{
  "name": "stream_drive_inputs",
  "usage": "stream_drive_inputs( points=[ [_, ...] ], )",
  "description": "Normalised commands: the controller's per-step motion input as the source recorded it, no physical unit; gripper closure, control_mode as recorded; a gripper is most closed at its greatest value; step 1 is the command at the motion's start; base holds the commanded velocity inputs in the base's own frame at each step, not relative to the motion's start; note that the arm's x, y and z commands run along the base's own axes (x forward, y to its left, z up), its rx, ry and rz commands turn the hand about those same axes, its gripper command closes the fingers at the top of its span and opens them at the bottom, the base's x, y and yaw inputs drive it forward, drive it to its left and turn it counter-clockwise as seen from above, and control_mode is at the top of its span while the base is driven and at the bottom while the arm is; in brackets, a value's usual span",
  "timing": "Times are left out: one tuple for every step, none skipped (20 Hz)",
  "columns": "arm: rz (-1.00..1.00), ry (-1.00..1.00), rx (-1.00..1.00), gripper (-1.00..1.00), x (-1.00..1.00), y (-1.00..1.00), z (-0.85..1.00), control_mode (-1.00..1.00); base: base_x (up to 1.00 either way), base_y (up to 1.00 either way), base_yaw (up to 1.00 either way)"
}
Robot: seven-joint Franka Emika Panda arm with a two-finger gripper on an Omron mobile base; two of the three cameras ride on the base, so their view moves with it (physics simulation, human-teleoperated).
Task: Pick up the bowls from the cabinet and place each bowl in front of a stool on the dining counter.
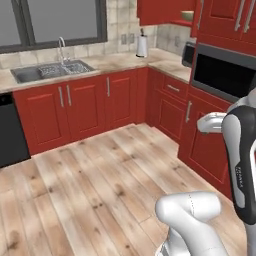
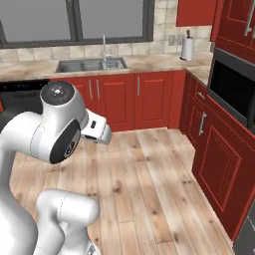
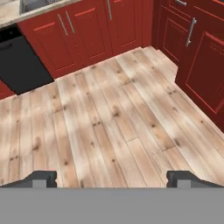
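Red cabinets: they run all along the far wall and down the right side, lower doors with grey bar handles.
Floor [image 3: 109, 131]: pale wood planks, bare in the middle of the room – the hand view looks slantwise down at it.
Gripper [image 3: 113, 178]: fingers spread wide and released, nothing between them, just floor below. The two dark tips sit at the bottom of the hand view, well apart.
Arm [image 1: 240, 150]: folded up close to the base, with a white elbow and dark joint at the right of the left base view.
Bowl [image 1: 187, 15]: one olive-tan bowl on the shelf of the wall cabinet [image 1: 165, 11], up at the far right, above the counter corner. Can't tell if a second bowl is behind it.
Sink [image 1: 50, 71]: steel, set in the beige counter [image 1: 115, 62] under the window on the far wall, tap behind it.
Dishwasher [image 1: 10, 132]: black panel, left of the sink cabinets.
Paper towel roll [image 1: 142, 46]: white, upright on the counter near the far right corner.
Oven [image 1: 222, 75]: dark-fronted, built into the right-hand cabinets – just beyond the arm.
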Motion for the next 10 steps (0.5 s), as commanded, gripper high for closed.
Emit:
stream_drive_inputs(
  points=[
    [0.0,0.0,0.0,-1.0,0.0,0.0,0.0,1.0,1.0,0.0,-0.41],
    [0.0,0.0,0.0,-1.0,0.0,0.0,0.0,1.0,1.0,0.0,-0.41],
    [0.0,0.0,0.0,-1.0,0.0,0.0,0.0,1.0,1.0,0.0,-0.41],
    [0.0,0.0,0.0,-1.0,0.0,0.0,0.0,1.0,1.0,0.07,-0.39],
    [0.0,0.0,0.0,-1.0,0.0,0.0,0.0,1.0,1.0,0.1,-0.37],
    [0.0,0.0,0.0,-1.0,0.0,0.0,0.0,1.0,1.0,0.09,-0.36],
    [0.0,0.0,0.0,-1.0,0.0,0.0,0.0,1.0,1.0,0.09,-0.36],
    [0.0,0.0,0.0,-1.0,0.0,0.0,0.0,1.0,1.0,0.18,-0.37],
    [0.0,0.0,0.0,-1.0,0.0,0.0,0.0,1.0,1.0,0.19,-0.37],
    [0.0,0.0,0.0,-1.0,0.0,0.0,0.0,1.0,1.0,0.21,-0.38]
  ],
)
